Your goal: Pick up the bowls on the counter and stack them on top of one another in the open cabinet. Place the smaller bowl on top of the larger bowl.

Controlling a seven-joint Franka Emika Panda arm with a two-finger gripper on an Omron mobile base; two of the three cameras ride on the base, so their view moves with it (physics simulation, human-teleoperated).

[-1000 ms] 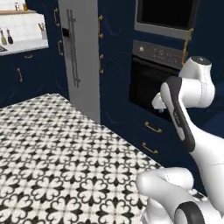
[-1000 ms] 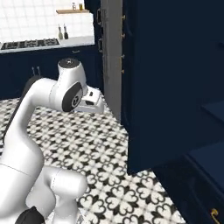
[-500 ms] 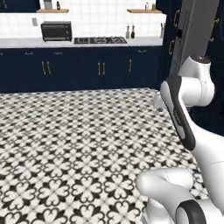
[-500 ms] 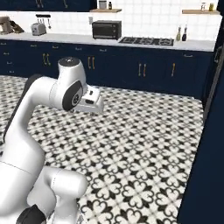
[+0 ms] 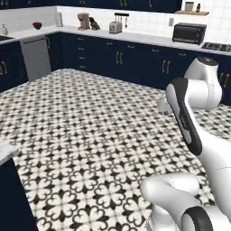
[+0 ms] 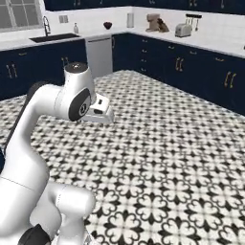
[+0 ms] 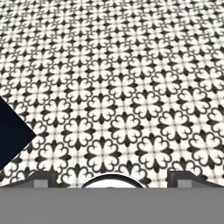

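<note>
1. A white-grey marble counter corner sits lower left; no bowls lie near the jaws.
2. The jaws stand apart, empty, over black-and-white patterned floor.
3. Judged: bowls rigid, glossy, slippery; grip the rim.

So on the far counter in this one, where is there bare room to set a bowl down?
The white counter looks bare between the toaster and the black toaster oven, and again between the dark bowl and the sink. It is crowded around the stand mixer, knife block and toaster. The tool hangs open over tiled floor.
</note>
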